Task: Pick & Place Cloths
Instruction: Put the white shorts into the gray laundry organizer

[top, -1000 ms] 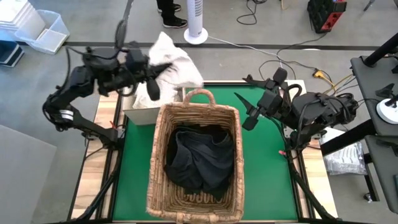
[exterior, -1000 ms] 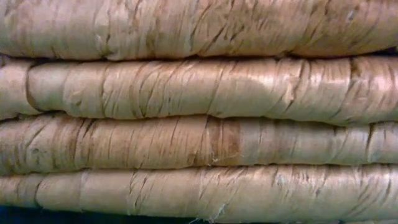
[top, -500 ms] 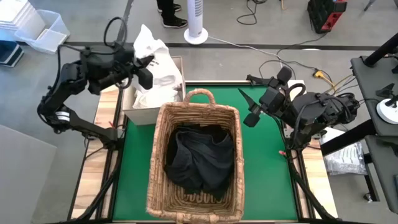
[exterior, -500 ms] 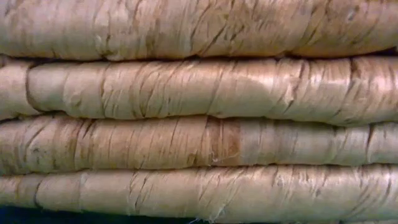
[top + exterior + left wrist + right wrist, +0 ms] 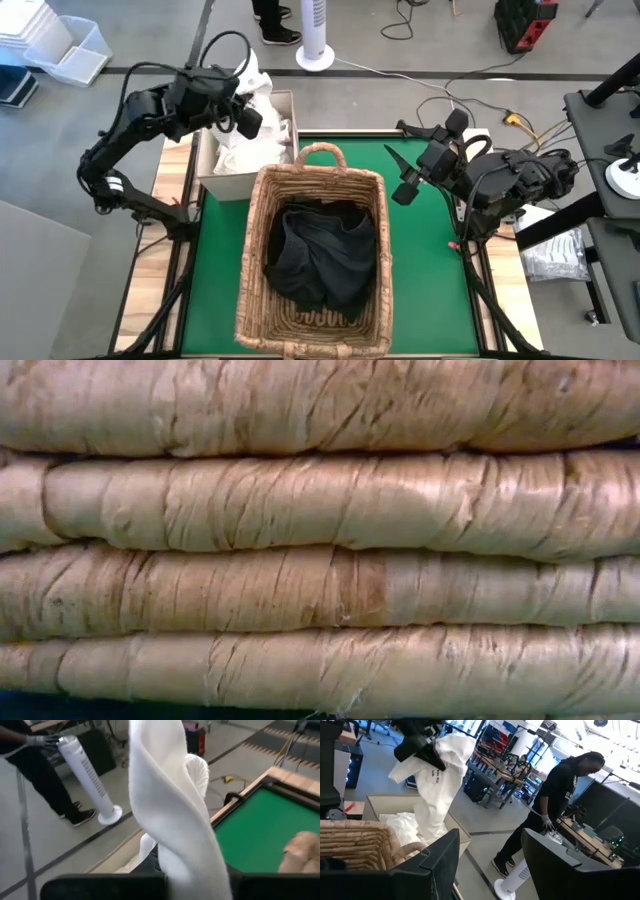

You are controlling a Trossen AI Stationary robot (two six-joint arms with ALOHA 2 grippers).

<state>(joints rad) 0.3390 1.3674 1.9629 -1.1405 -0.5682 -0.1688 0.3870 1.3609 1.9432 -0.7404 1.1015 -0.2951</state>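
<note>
A wicker basket (image 5: 312, 255) is holding a black cloth (image 5: 318, 255). Just right of the basket, the right gripper (image 5: 402, 172) is hovering with fingers parted, holding nothing. Beyond the basket's far-left corner, the left gripper (image 5: 250, 122) is pinching a white cloth (image 5: 262, 88) shut, dangling it over a beige box (image 5: 222, 185) containing more white cloths (image 5: 240, 155).
</note>
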